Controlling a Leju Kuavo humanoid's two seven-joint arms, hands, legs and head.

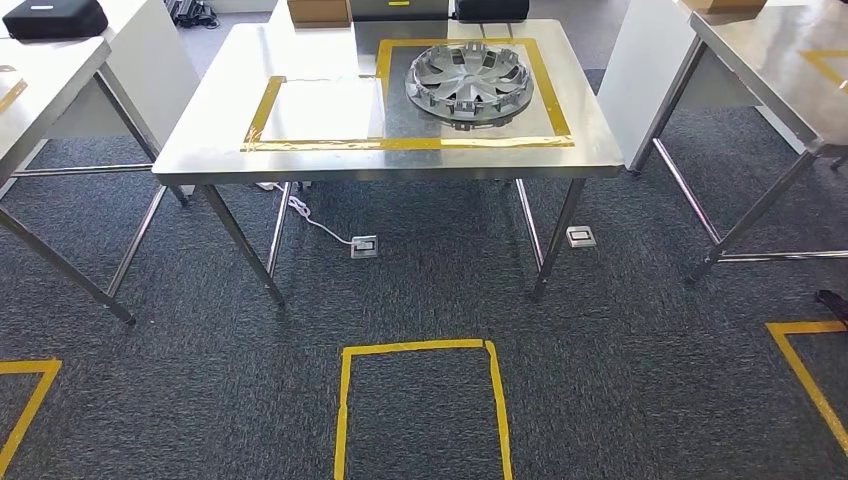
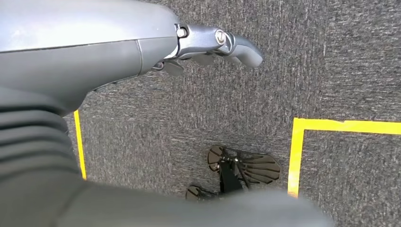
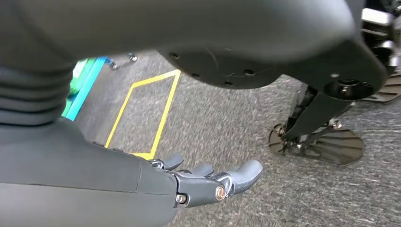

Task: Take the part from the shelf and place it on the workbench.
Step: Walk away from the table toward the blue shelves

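A silver wheel cover [image 1: 469, 83] lies flat on the steel workbench [image 1: 300, 160], inside the right-hand yellow-taped rectangle. The smaller taped rectangle [image 1: 320, 108] to its left holds nothing. My left hand [image 2: 208, 47] hangs over grey carpet, fingers loosely extended and holding nothing. My right hand [image 3: 208, 179] also hangs above the carpet with its fingers stretched out and nothing in them. Both hands are far below and in front of the workbench.
Steel tables stand to the left [image 1: 40, 100] and right [image 1: 780, 70] of the workbench. A black case [image 1: 55, 17] lies on the left one. A white cable [image 1: 315, 222] and two floor sockets [image 1: 364, 246] lie under the bench. A yellow-taped square [image 1: 420, 400] marks the carpet in front.
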